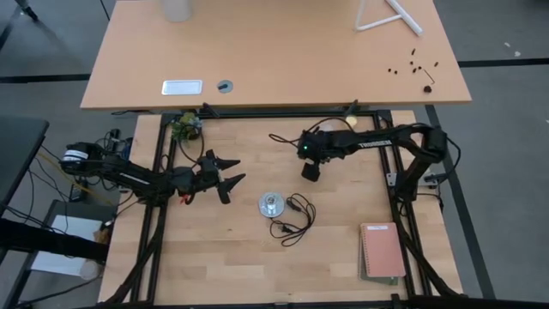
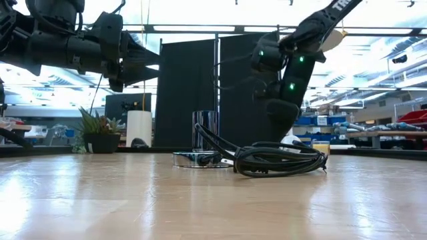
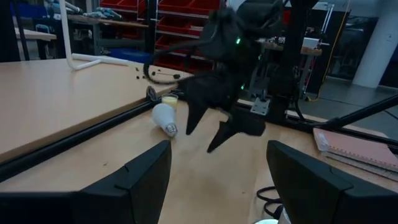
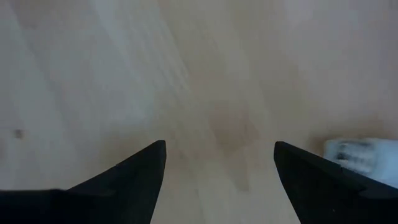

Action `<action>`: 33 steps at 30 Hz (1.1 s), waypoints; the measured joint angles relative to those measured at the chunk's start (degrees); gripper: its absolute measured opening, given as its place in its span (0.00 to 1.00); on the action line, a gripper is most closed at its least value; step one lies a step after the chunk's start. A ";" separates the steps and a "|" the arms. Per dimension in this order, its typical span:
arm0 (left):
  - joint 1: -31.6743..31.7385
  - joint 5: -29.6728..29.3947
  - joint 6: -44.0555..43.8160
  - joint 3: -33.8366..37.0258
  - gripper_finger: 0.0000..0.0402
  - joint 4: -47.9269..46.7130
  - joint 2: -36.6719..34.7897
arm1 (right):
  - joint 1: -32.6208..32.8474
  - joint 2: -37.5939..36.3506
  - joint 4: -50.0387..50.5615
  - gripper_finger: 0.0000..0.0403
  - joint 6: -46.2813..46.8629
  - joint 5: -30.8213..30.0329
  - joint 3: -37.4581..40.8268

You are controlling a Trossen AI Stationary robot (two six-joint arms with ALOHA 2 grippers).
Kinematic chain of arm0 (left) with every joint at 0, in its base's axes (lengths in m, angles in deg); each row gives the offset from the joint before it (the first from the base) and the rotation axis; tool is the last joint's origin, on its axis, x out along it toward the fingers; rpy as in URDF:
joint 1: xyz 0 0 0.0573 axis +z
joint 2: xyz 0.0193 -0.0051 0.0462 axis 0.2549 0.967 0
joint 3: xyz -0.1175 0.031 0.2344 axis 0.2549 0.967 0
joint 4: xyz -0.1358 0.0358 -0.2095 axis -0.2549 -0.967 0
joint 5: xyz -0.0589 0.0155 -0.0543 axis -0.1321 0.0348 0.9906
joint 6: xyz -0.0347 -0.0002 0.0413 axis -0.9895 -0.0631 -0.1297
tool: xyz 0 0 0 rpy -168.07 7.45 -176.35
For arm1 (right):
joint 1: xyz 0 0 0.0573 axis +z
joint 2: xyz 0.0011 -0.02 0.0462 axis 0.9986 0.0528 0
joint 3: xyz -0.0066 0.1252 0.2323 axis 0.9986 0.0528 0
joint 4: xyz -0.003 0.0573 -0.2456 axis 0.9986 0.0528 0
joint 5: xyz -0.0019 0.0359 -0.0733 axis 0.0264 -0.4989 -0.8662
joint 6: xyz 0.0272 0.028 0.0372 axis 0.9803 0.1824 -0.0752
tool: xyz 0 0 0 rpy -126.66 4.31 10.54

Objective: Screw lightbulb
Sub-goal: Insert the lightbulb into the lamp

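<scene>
The small white pear-shaped lightbulb [image 3: 165,118] lies on its side near the far edge of the wooden surface [image 1: 240,249], toward the right corner. The right gripper [image 3: 208,130], fingers spread and empty, hangs just beside it. It should be centred over the glass, then closed gently. The left gripper [image 1: 225,178], likewise released, waits near the round silver socket [image 1: 271,204] mid-surface.
</scene>
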 joint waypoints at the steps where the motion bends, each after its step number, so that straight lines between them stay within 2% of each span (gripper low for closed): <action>1: 0.00 0.00 0.02 0.00 0.67 -0.30 0.00 | 0.14 -0.47 0.27 0.76 -0.78 -1.32 -0.78; 4: 0.00 -0.02 0.00 0.00 0.67 -0.50 0.00 | -0.59 -1.09 2.32 0.76 -6.53 -6.13 -3.46; 9: 0.00 0.00 0.00 0.00 0.67 -0.50 0.01 | -5.35 -1.19 8.83 0.76 -18.12 -7.91 -9.01; 12: 0.00 0.00 -0.02 0.00 0.67 -0.58 0.01 | -9.34 -1.18 14.03 0.76 -20.28 -7.97 -11.08; 16: 0.00 0.00 0.00 0.00 0.67 -0.89 0.02 | -14.07 -1.20 21.00 0.76 -17.42 -10.14 -12.13; 19: 0.00 -0.16 0.03 0.00 0.67 -0.87 0.00 | -16.53 -1.18 20.21 0.76 -10.55 -14.73 -12.23; 21: 0.00 -0.20 0.02 0.00 0.67 -0.81 0.00 | -17.80 -1.19 20.13 0.76 -7.23 -15.23 -12.29; 28: 0.00 -0.21 -0.20 0.00 0.67 -0.70 0.00 | -19.08 1.71 25.13 0.76 2.06 -20.11 -12.31; 33: 0.00 -0.22 -0.20 0.00 0.67 -0.70 0.00 | -18.88 5.19 28.51 0.76 3.20 -20.21 -12.27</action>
